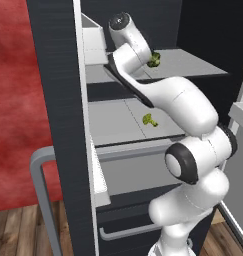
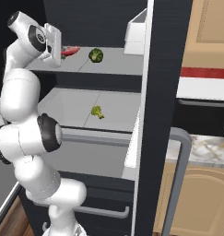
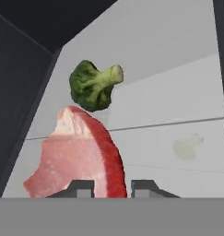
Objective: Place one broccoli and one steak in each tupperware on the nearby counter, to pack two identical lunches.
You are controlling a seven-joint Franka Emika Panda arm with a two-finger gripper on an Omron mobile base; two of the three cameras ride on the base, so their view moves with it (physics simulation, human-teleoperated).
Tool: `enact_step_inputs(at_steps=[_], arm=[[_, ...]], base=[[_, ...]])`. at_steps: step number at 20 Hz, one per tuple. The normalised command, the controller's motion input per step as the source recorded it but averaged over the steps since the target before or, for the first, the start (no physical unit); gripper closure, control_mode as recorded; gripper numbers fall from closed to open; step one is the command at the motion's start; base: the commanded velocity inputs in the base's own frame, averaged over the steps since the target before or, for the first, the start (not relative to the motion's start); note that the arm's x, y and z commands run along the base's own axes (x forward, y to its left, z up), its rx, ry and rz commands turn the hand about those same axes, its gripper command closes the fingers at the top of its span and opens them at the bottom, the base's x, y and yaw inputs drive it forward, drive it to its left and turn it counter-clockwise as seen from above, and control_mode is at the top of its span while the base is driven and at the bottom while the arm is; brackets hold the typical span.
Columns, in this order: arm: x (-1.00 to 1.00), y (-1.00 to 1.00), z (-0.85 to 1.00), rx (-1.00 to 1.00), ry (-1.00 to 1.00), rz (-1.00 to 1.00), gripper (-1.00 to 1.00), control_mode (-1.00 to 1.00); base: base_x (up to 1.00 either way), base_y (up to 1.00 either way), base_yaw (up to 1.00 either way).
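I'm up at the grey fridge upper shelf (image 2: 118, 67), gripper (image 3: 111, 188) lined on the raw red-edged pink steak slab (image 3: 76, 159). The jaws sit parted astride its rim, nothing clamped. The dark green broccoli floret (image 3: 92, 85) lies just behind (next pick, probably).

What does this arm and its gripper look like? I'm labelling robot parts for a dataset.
The arm is made of glossy white rounded segments joined by dark grey to black joint rings, with round caps at the joints. The hand is a white blocky piece. The gripper ends in two small dark grey fingertips with flat tops. No cables or markings are visible.
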Motion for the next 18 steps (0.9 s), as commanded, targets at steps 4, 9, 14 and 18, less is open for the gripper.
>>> enact_step_inputs(at_steps=[4, 9, 14, 18], arm=[[-0.73, -0.14, 0.24, 0.1, -0.02, 0.12, 1.0, -1.0], [-0.78, -0.05, 0.02, 0.01, -0.16, 0.23, 1.0, -1.0], [-0.95, -0.23, 0.0, 0.0, -0.26, 0.25, 1.0, -1.0], [-1.0, -0.42, 0.0, 0.07, 0.0, 0.2, 1.0, -1.0]], base=[[0.0, 0.0, 0.0], [0.0, 0.0, 0.0], [0.0, 0.0, 0.0], [0.0, 0.0, 0.0]])
